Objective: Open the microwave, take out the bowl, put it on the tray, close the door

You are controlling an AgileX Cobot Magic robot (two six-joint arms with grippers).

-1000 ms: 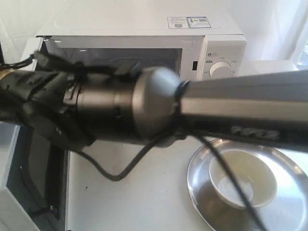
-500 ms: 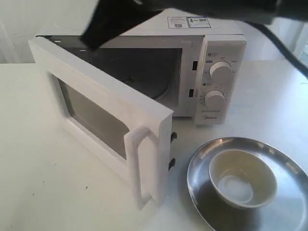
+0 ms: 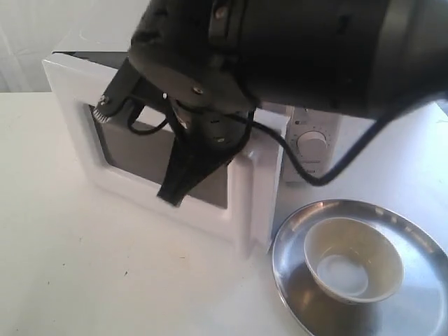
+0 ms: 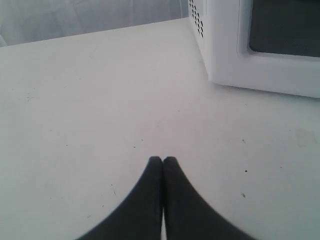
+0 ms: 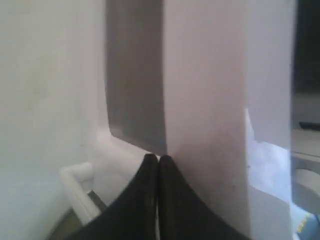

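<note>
The white microwave (image 3: pixel 311 143) stands at the back, and its door (image 3: pixel 70 126) is swung most of the way in, still at an angle to the body. My right gripper (image 3: pixel 171 197) is shut, with its tips against the door's dark window. In the right wrist view the gripper (image 5: pixel 158 157) touches the door (image 5: pixel 200 75) at the window's edge. The cream bowl (image 3: pixel 353 260) sits upright in the steel tray (image 3: pixel 287 241) at the front right. My left gripper (image 4: pixel 162 159) is shut on nothing, high over the table beside the microwave (image 4: pixel 225 50).
The right arm's dark wrist (image 3: pixel 294 49) fills the top of the exterior view and hides the microwave's top. Bare white table (image 3: pixel 84 266) lies left of and in front of the door. A black cable (image 3: pixel 336 164) hangs by the knobs.
The door has swung from wide open to nearly shut. My right arm has come down in front of the microwave, its shut fingers now on the door's window.
</note>
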